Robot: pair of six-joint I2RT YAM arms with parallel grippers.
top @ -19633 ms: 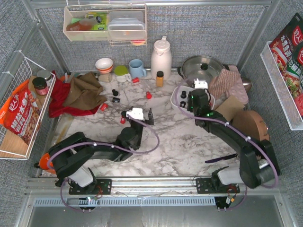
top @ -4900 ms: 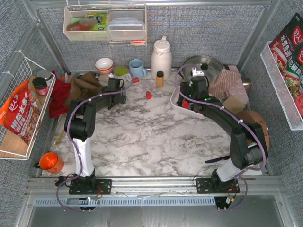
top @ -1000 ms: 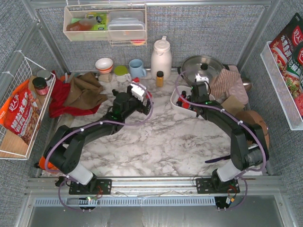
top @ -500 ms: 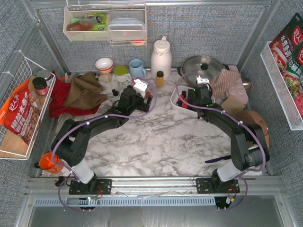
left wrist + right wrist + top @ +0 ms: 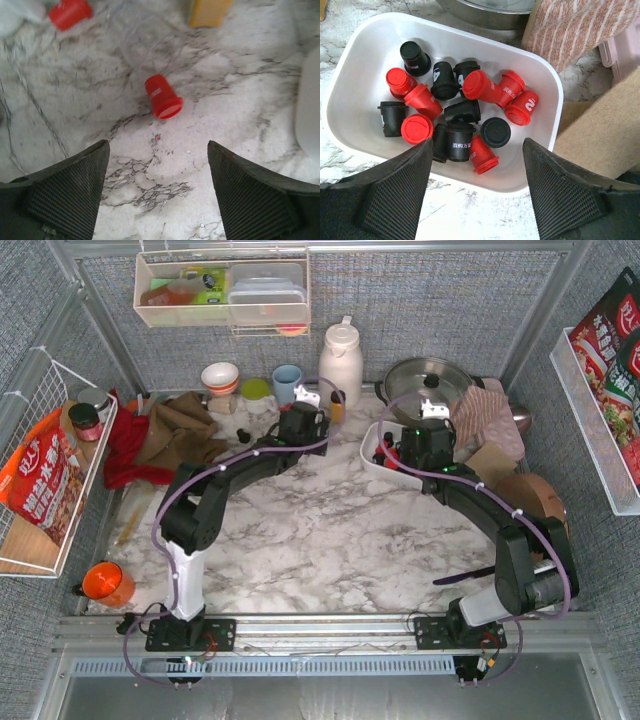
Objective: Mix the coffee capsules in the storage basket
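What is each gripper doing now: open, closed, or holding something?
Left gripper: open, empty, over a red capsule.
Right gripper: open, empty, over the storage basket.

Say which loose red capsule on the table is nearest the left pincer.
The red capsule lying on its side just ahead of the open left pincer. The other red capsule sits farther off, at the wrist view's top-left edge.

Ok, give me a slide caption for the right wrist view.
Open right gripper hovers over the white storage basket holding mixed red and black coffee capsules.
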